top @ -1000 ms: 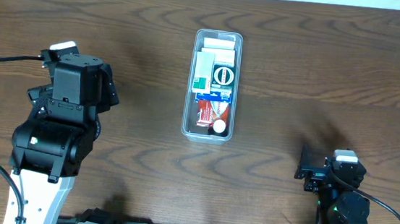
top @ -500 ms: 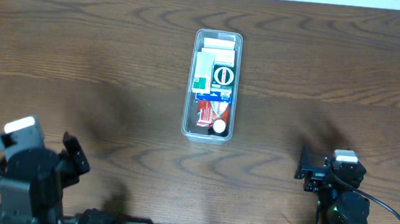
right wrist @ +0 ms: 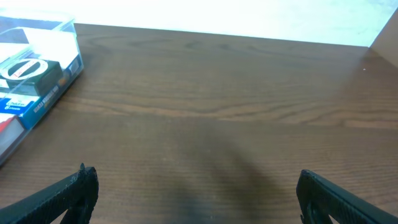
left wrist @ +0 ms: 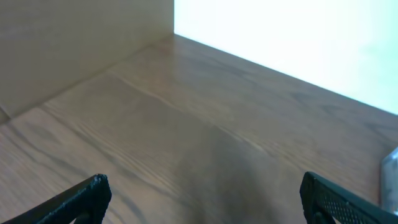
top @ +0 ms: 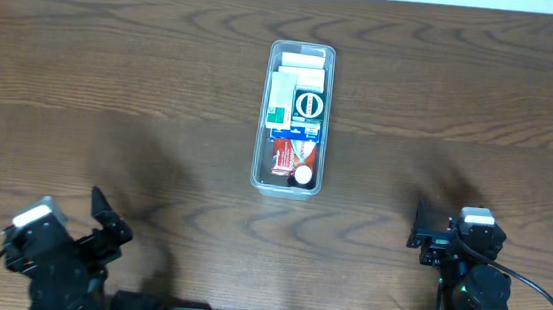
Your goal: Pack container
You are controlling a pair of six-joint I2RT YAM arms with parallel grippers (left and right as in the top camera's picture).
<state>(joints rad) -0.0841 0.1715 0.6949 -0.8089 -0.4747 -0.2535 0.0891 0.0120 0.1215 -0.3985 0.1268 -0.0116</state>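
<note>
Ahead of my left jaws and right jaws, both released, the filled container (top: 303,47) sits on the tabletop (top: 114,61).

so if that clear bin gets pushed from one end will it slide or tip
The container sits low and long on the table, so it would probably slide rather than tip. Its clear plastic walls look smooth, likely slippery to pinch. Packed with small boxes, it is probably heavier than it looks.

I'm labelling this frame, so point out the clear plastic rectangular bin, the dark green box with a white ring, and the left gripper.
Clear plastic bin (top: 303,47): overhead view, far rim.
Dark green box (top: 308,105): overhead view, top face.
Left gripper (left wrist: 204,184): left wrist view, midway between fingertips.
</note>
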